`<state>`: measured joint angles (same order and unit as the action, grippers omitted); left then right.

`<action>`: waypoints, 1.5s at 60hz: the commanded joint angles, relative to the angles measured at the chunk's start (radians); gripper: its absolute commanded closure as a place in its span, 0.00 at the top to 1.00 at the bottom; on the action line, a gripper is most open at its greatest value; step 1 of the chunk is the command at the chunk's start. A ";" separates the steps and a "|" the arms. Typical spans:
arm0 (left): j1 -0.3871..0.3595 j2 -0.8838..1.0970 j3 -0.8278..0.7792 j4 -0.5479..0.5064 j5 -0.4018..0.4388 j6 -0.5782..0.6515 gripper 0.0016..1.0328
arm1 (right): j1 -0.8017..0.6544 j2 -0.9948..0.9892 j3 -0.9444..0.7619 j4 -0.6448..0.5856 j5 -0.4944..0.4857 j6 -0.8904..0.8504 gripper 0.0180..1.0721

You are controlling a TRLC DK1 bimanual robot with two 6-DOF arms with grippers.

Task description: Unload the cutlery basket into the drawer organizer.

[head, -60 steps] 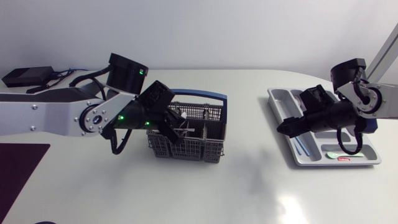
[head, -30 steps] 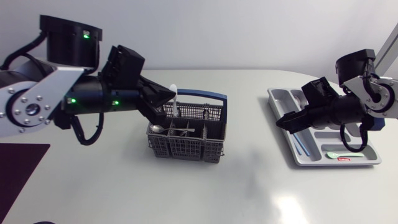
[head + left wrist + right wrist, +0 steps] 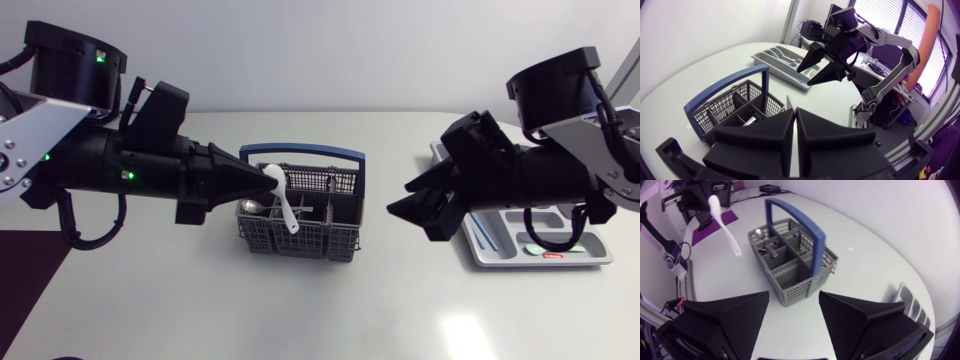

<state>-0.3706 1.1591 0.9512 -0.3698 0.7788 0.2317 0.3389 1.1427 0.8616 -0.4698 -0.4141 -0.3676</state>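
A white spoon point(image 3: 284, 201) is pinched by the left claw point(image 3: 270, 180) over the left end of the cutlery basket point(image 3: 346, 246).
The grey, blue-handled basket is placed mid-tabletop point(image 3: 330, 310), with metal cutlery point(image 3: 251, 208) inside. The right claw point(image 3: 398, 198) is spread wide between the basket and the drawer organizer point(image 3: 500, 262) at far right.

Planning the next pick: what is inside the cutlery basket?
The cutlery basket holds a metal spoon and another metal piece. Other compartments look empty, though their walls hide the bottoms. The white spoon, held by the left gripper, is outside it.
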 commanded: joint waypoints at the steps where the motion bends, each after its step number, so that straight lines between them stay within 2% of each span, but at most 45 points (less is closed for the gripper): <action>1: -0.016 0.017 0.020 -0.012 0.037 0.040 0.03 | 0.060 -0.018 -0.030 -0.024 -0.040 -0.030 0.69; 15: -0.093 0.034 0.011 -0.014 0.097 0.061 0.03 | 0.190 -0.024 -0.044 -0.003 -0.152 -0.060 0.69; 29: -0.163 0.048 0.020 -0.018 0.100 0.070 0.03 | 0.256 -0.023 -0.039 0.020 -0.236 -0.077 0.68; 41: -0.194 0.077 0.049 -0.035 0.100 0.064 0.03 | 0.262 -0.009 -0.039 0.056 -0.275 -0.094 0.48; 53: -0.223 0.097 0.080 -0.037 0.100 0.040 0.03 | 0.284 0.006 -0.053 0.066 -0.290 -0.111 0.47; 70: -0.234 0.113 0.098 -0.037 0.100 0.027 0.03 | 0.284 0.022 -0.070 0.069 -0.293 -0.131 0.07; 76: -0.232 0.113 0.096 -0.037 0.100 0.027 0.04 | 0.279 0.017 -0.073 0.068 -0.293 -0.131 0.05; 78: -0.232 0.113 0.096 -0.037 0.100 0.027 0.08 | 0.279 0.017 -0.075 0.065 -0.293 -0.131 0.05; 80: -0.229 0.114 0.100 -0.037 0.099 0.026 0.24 | 0.281 0.017 -0.076 0.063 -0.293 -0.131 0.05; 82: -0.226 0.114 0.103 -0.037 0.099 0.026 0.31 | 0.282 0.017 -0.079 0.062 -0.293 -0.131 0.05; 83: -0.223 0.114 0.109 -0.037 0.099 0.024 0.38 | 0.284 0.015 -0.081 0.062 -0.293 -0.131 0.05; 85: -0.222 0.114 0.115 -0.037 0.099 0.023 0.43 | 0.284 0.015 -0.084 0.059 -0.292 -0.131 0.05; 87: -0.214 0.114 0.127 -0.037 0.096 0.020 0.54 | 0.284 0.014 -0.087 0.056 -0.292 -0.131 0.05; 90: -0.197 0.114 0.144 -0.037 0.093 0.015 0.65 | 0.282 0.008 -0.093 0.049 -0.290 -0.131 0.05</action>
<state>-0.5892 1.2598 1.0378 -0.4107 0.8635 0.2634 0.6201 1.1522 0.8017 -0.4088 -0.7063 -0.4885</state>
